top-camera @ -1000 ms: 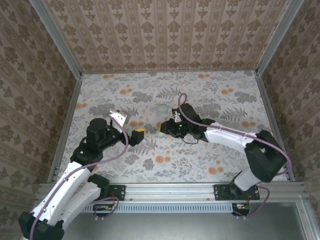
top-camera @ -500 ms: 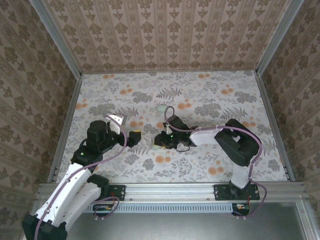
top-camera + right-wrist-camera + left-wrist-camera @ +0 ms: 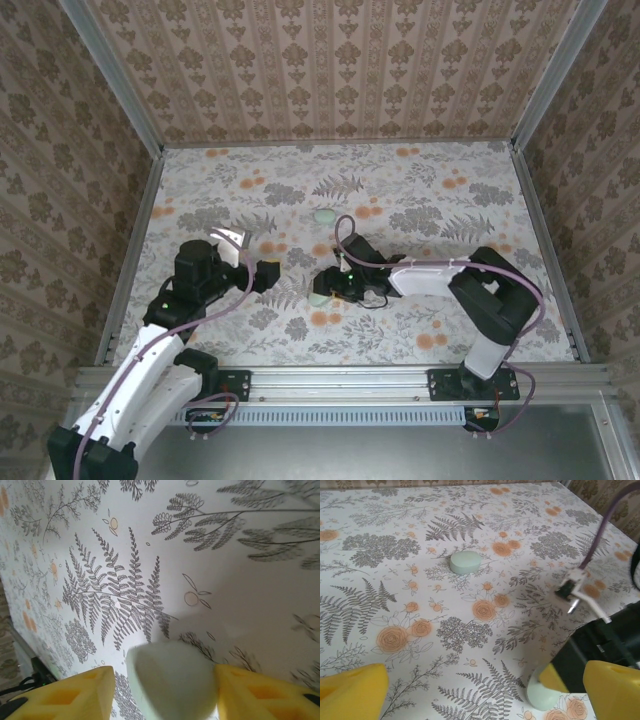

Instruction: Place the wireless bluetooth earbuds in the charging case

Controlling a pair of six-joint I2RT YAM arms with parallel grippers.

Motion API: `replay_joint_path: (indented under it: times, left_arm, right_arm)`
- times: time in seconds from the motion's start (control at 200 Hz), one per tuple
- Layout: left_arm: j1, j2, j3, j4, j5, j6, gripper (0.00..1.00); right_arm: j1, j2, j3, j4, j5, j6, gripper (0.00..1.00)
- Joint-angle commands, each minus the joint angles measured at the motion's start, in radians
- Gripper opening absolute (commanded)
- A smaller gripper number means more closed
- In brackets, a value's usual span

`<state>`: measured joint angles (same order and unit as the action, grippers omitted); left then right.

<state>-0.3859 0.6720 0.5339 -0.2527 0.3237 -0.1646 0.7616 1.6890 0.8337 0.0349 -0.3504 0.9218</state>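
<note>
Two pale mint pebble-like pieces show, and I cannot tell which is the charging case. One mint oval (image 3: 325, 215) (image 3: 465, 562) lies flat on the floral table, apart from both arms. The other mint piece (image 3: 318, 297) (image 3: 172, 682) (image 3: 543, 696) rests on the table between the yellow fingers of my right gripper (image 3: 321, 292) (image 3: 165, 690). This gripper is open: there is a gap at one finger, and the other finger is close against the piece. My left gripper (image 3: 270, 272) (image 3: 482, 695) hovers open and empty just left of it. The earbuds are out of view.
The floral-print table (image 3: 420, 330) is boxed in by patterned walls and metal rails (image 3: 130, 260). A small connector (image 3: 572, 597) on the right arm's purple cable hangs above the print. Open room lies behind the oval and toward the right side.
My right gripper came nearer and lower with the mint piece, then its jaws widened around it. My left arm has hardly moved and stays open.
</note>
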Motion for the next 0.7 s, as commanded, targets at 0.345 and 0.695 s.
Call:
replay_joint_path:
  times: [0.345, 0.695]
  left_arm:
    - [0.158, 0.087, 0.110, -0.077, -0.234, 0.069, 1.00]
    - [0.241, 0.220, 0.030, 0.260, -0.523, 0.273, 1.00]
  right_arm:
    - [-0.217, -0.460, 0.059, -0.428, 0.370, -0.358, 1.00]
    - [-0.415, -0.778, -0.310, 0.112, 0.847, -0.784, 1.00]
